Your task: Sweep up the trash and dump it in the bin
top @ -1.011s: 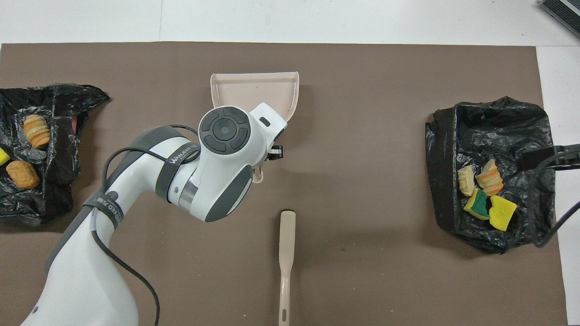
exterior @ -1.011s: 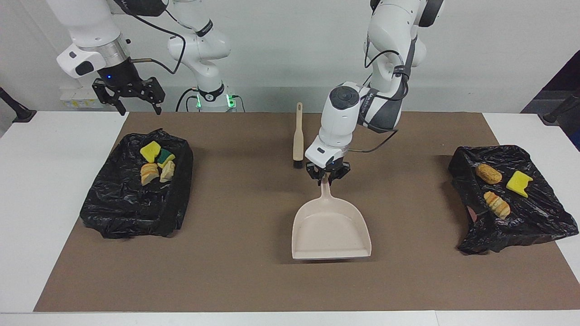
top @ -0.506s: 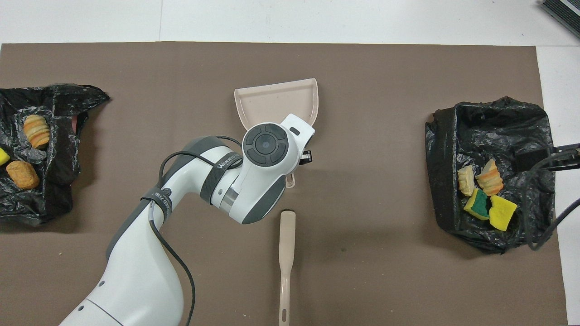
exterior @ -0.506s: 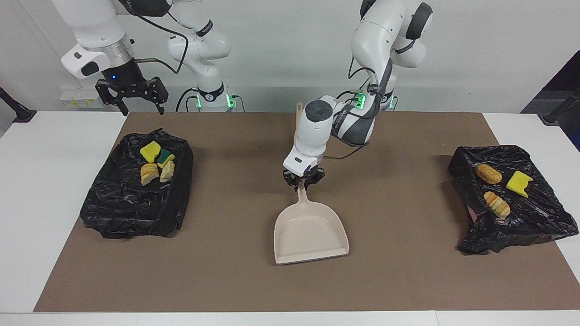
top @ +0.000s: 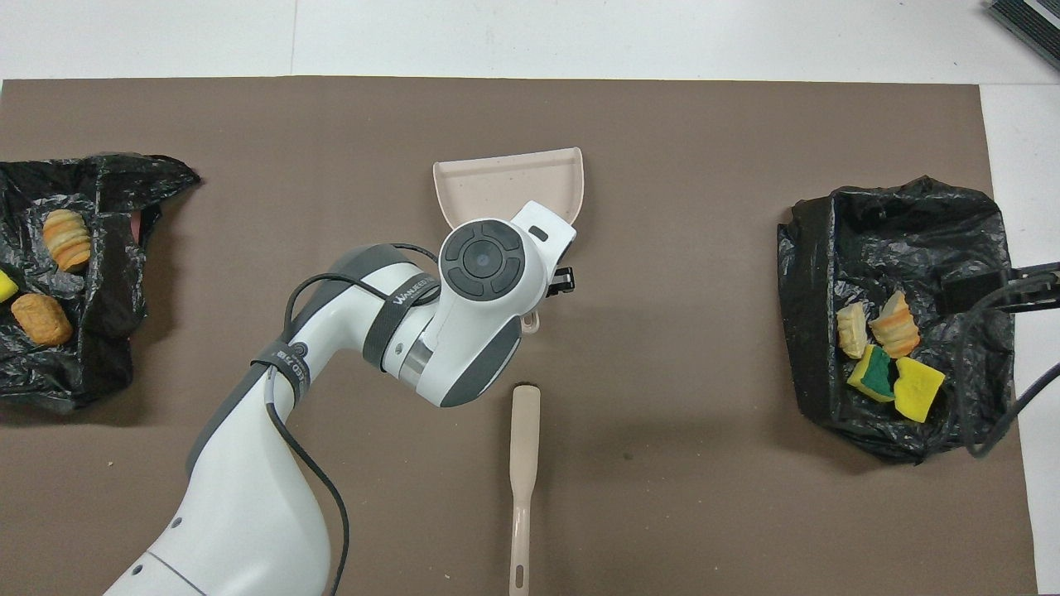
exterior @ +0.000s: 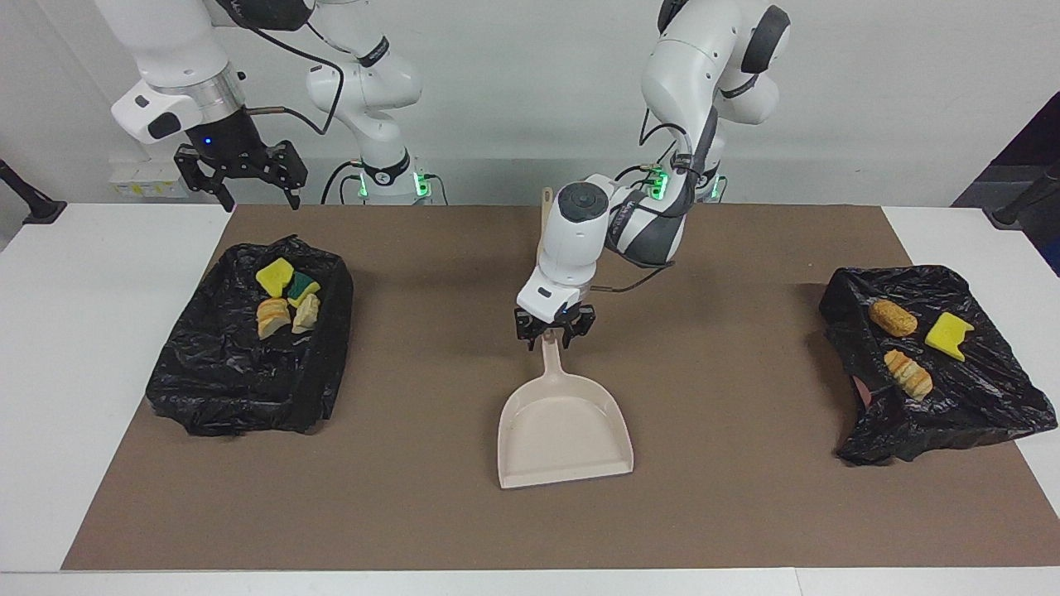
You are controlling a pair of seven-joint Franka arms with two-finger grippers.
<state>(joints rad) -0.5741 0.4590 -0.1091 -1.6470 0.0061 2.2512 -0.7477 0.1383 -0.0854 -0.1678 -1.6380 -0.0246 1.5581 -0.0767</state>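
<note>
My left gripper (exterior: 553, 334) hangs right at the tip of the dustpan's (exterior: 566, 430) handle in the middle of the brown mat (exterior: 745, 513), and I can see my fingers standing apart on either side of that handle, not clamped on it. The pan itself lies flat on the mat, its open mouth pointing away from me. From overhead my own wrist covers most of the handle, so only the pan's wide end (top: 509, 178) and the handle's tip show there.

The brush (top: 524, 463) lies on the mat nearer to me than the dustpan, its handle pointing back at me.

The trash sits in two heaps. Four pieces (exterior: 286, 300), yellow sponge chunks and bready bits, rest in the black-lined bin (exterior: 240, 381) toward my right arm's end. Three more (exterior: 911, 339) lie on the crumpled black bag (exterior: 977, 406) toward my left arm's end.

My right gripper (exterior: 242, 178) waits raised near its base, high above the outer side of that bin, fingers spread wide, holding nothing.
</note>
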